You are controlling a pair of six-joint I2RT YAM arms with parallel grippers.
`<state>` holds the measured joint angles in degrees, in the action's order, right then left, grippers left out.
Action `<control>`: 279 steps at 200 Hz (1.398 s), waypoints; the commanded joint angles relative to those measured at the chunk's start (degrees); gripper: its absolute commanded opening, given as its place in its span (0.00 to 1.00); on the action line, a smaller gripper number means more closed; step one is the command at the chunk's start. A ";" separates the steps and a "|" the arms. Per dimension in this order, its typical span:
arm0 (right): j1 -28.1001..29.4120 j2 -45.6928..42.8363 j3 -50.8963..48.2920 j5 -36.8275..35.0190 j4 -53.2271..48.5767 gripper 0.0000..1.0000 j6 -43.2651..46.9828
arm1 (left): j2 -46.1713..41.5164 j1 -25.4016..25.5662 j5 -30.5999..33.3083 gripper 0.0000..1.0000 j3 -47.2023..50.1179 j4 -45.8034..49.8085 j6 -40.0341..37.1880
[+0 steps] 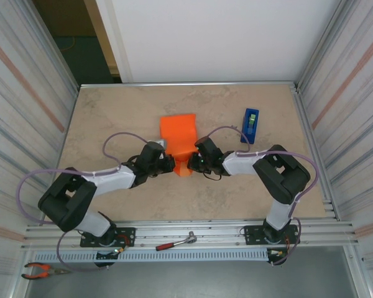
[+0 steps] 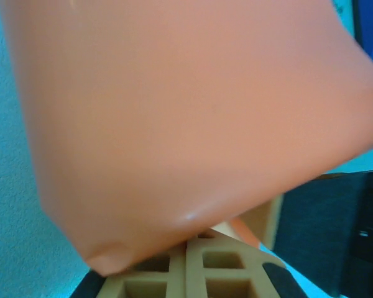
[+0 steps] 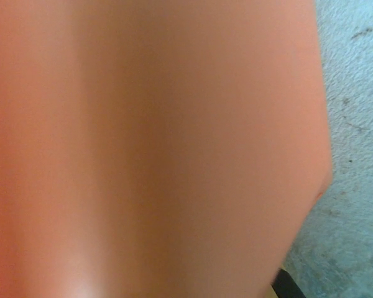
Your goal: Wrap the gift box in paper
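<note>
I'm folding the paper [image 1: 177, 131] at its near end. My left end effector [image 1: 166, 163] and right end effector [image 1: 196, 162] are shut against it. I can't tell if they pinch it. Next, I think, press the flap down.

The paper [image 1: 177, 133] is thin, smooth, matt orange, with a faint sheen up close. The counter [image 1: 112, 118] looks like smooth, mottled beige stone. The tape dispenser [image 1: 250, 125] is glossy blue plastic. The side walls [image 1: 25, 93] are pale, striped panels.
</note>
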<state>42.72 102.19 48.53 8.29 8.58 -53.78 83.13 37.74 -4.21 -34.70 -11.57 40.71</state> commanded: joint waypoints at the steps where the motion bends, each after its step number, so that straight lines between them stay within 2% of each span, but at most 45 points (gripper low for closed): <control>1: -0.40 1.01 -0.18 1.02 0.01 0.00 -0.80 | -3.57 0.15 -0.36 0.03 -1.84 3.38 -1.44; 26: -0.40 -0.19 -0.81 1.54 -0.37 0.00 -0.80 | -6.34 -1.20 -1.10 0.07 -3.15 6.00 -2.69; 61: -0.13 -6.26 -2.53 0.63 -1.90 0.00 -0.43 | -9.42 -5.77 -3.69 0.14 -4.64 9.24 -3.97; 97: 0.48 -12.08 -4.73 -2.14 -5.61 0.00 -0.45 | -12.82 -9.51 -3.78 0.32 -5.12 12.49 -6.32; 106: 0.65 -12.99 -5.39 -2.85 -6.15 0.05 -0.77 | -13.50 -10.54 -4.34 0.37 -4.88 12.92 -6.43; 124: 0.83 -13.82 -6.32 -3.75 -6.81 0.25 -1.73 | -14.68 -12.20 -5.04 0.49 -4.26 13.63 -6.64; 134: 1.13 -13.94 -6.62 -4.15 -6.82 0.32 -2.09 | -15.15 -12.85 -5.17 0.54 -3.89 14.32 -6.81; 150: 1.55 -13.31 -6.53 -4.38 -6.93 0.39 -2.60 | -15.87 -13.38 -4.86 0.63 -3.38 15.38 -7.04; 162: 2.05 -12.51 -6.10 -4.27 -6.76 0.40 -2.81 | -16.39 -13.61 -4.79 0.67 -2.63 15.60 -7.00; 222: 3.30 -8.41 -2.68 -3.57 -6.43 0.39 -2.87 | -17.62 -13.90 -3.37 0.75 0.21 16.34 -7.13; 238: 3.25 -8.63 -2.16 -3.68 -6.85 0.35 -2.44 | -17.13 -13.92 -3.26 0.75 0.76 16.21 -7.04; 279: 1.42 -10.42 -0.92 -4.23 -10.37 0.37 0.33 | -15.55 -13.95 -4.41 0.75 2.94 15.46 -6.15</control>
<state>45.28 93.14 45.95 5.52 1.63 -55.11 67.18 24.32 -7.90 -33.89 4.21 34.48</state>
